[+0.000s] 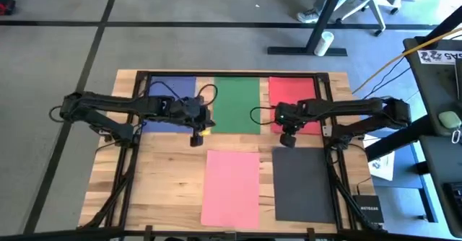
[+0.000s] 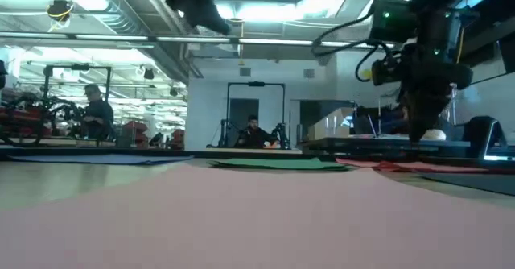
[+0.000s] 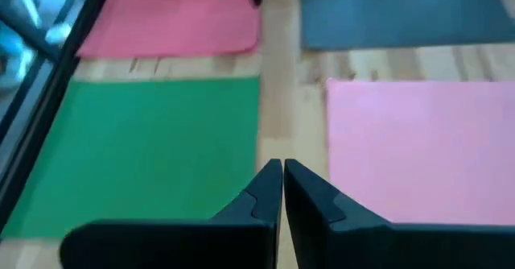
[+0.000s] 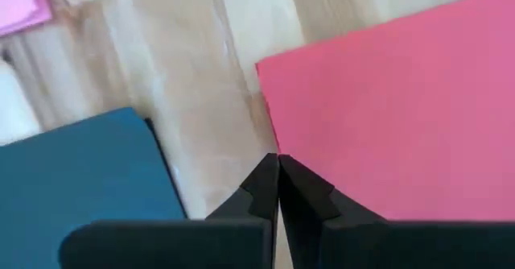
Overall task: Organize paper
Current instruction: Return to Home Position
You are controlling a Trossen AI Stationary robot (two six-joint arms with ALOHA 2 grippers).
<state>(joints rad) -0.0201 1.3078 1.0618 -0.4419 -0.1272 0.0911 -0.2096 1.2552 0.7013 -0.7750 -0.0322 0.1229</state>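
Note:
Five sheets of paper lie flat on the wooden table. Blue (image 1: 172,100), green (image 1: 237,104) and red (image 1: 292,100) sit in a far row. Salmon pink (image 1: 231,187) and dark grey (image 1: 303,183) lie nearer. My left gripper (image 3: 282,168) is shut and raised over the bare wood strip between the green sheet (image 3: 137,152) and the pink sheet (image 3: 418,144). My right gripper (image 4: 278,160) is shut and low over the table (image 2: 422,132), its tips at the red sheet's near edge, beside the dark grey sheet (image 4: 80,172). My right gripper points its shut fingers down at the red sheet's near edge (image 4: 269,132), a little way from that sheet's near left corner (image 4: 259,64). I cannot tell whether the tips touch the paper. The sheet lies flat on the table.
A black frame (image 1: 216,73) runs around the table's edges, and cables (image 1: 209,89) trail over the far sheets. Bare wood (image 1: 162,176) lies left of the pink sheet. A small black box (image 1: 367,205) sits at the table's right edge.

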